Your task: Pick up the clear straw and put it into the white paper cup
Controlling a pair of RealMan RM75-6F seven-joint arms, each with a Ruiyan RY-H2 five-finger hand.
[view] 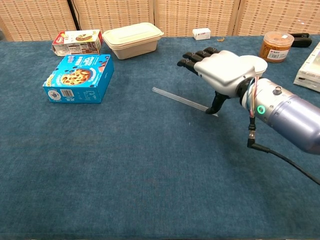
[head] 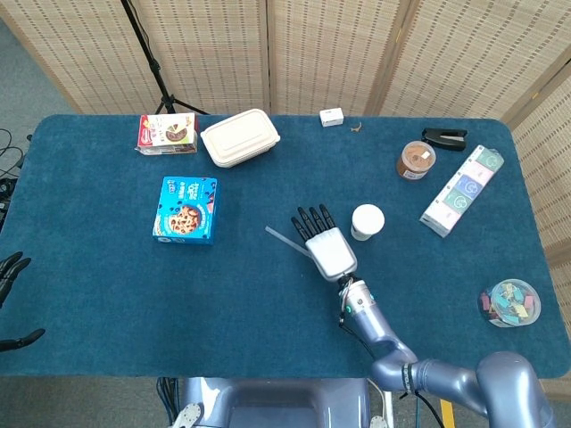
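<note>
- Clear straw [view: 179, 99] is lying flat on the blue table [view: 125, 165], left of the cup [head: 367, 221].
- I am holding my right hand [view: 222, 72] low over the straw's right end, palm down, fingers [view: 192, 57] straight and close together.
- Its thumb [view: 216, 103] is pointing down and touching that end.
- The hand is covering most of the cup in my chest view.
- I am seeing only the dark fingertips of my left hand [head: 9, 272] at the far left edge, so I cannot tell how they are set.
</note>
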